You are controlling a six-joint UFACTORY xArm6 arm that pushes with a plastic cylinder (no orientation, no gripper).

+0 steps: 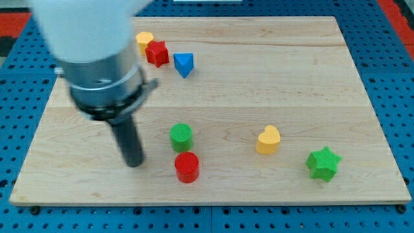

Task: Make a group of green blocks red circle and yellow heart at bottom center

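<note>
- Green blocks are two: a green cylinder (pixel 181 136) sits a little left of centre on the near half of the worktop (pixel 272 71), and a green star (pixel 323 163) lies well apart from it, near the right near corner.
- Directly in front of the green cylinder, just beside it and perhaps touching, stands the red cylinder (pixel 187 167), the round red piece of the task.
- A yellow heart (pixel 268 140) rests right of centre, between the green cylinder and the green star, closer to the star.
- Over on the far left, three more pieces cluster: a yellow block (pixel 144 41) whose shape I cannot make out, a red star-like block (pixel 156 53) touching it, and a blue triangular block (pixel 184 64) just to the right of those.
- From where I stand, the arm comes down over the left side of the worktop; its dark rod ends at my tip (pixel 134 163), which meets the wood left of the red cylinder, near it but apart.
- That tip is also left of and slightly nearer than the green cylinder, touching no block.
- No end effector with jaws shows on this arm, only the plain rod, so spread or pinched does not apply.
</note>
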